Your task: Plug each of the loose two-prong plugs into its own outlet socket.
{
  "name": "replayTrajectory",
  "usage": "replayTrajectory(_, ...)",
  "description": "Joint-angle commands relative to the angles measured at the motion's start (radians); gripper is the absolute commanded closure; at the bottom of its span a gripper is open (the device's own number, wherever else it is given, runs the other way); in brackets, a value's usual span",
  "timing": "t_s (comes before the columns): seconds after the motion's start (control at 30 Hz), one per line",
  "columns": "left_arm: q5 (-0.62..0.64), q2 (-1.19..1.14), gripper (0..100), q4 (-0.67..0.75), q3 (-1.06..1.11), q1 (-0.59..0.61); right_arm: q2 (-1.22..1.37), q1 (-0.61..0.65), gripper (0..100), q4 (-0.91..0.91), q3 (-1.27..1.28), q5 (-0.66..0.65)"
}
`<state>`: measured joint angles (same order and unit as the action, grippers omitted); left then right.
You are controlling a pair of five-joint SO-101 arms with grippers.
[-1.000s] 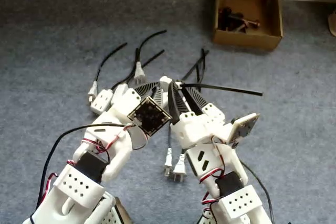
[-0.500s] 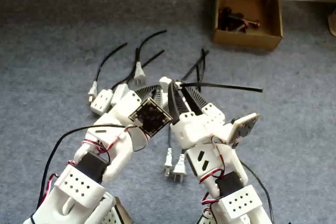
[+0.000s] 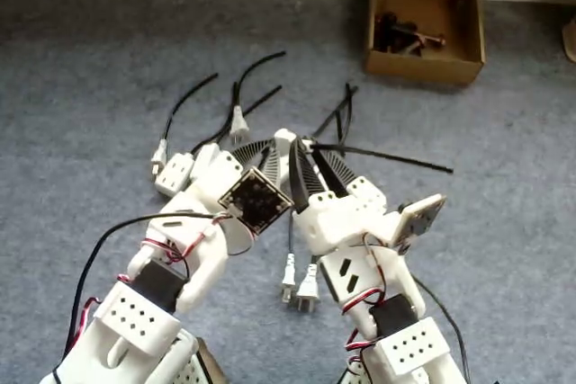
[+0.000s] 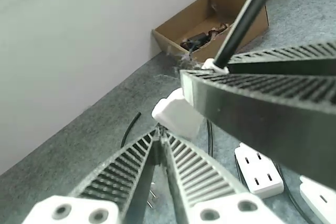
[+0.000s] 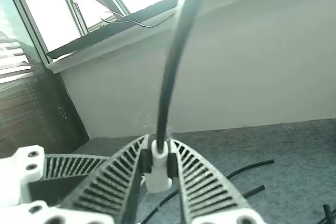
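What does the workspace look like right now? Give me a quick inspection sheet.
Surface: grey carpet.
Job's things: white sockets by the left arm; two loose plugs between the arms; held plug.
Clutter: cardboard box holding dark parts.
Grippers: right gripper shut on the held plug; left gripper shut, white piece at its tips, grip unclear.
Cables: black cable of the held plug sticks out sideways; loose leads on the carpet.
Surroundings: wall, window.
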<state>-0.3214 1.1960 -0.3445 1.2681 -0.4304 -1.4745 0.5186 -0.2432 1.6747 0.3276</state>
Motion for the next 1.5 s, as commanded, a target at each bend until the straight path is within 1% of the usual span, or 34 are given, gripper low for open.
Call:
replayTrajectory(0.0,0.005,-0.033,99,0.055,-0.021,0.03,-0.012,-0.018,99.3,-0.021,0.071,0.009)
replayTrajectory(0.1,0.005,-0.122,99,0.097,-0.05,0.031,-0.012,-0.018,99.3,-0.021,0.073,0.009)
replayTrajectory(0.23,0.005,-0.254,99,0.098,-0.114,0.031,-0.012,-0.018,99.3,-0.021,0.073,0.009)
replayTrajectory(0.33,0.005,-0.295,99,0.101,-0.139,0.031,-0.012,-0.018,99.3,-0.021,0.073,0.009)
replayTrajectory(0.9,0.005,-0.302,99,0.103,-0.246,0.035,-0.012,-0.018,99.3,-0.021,0.081,0.008)
replayTrajectory(1.1,0.008,-0.297,99,0.098,-0.286,0.093,-0.012,-0.018,99.3,-0.019,0.081,0.006)
replayTrajectory(1.47,0.008,-0.294,99,0.097,-0.335,0.093,-0.012,-0.021,99.3,-0.019,0.082,0.005)
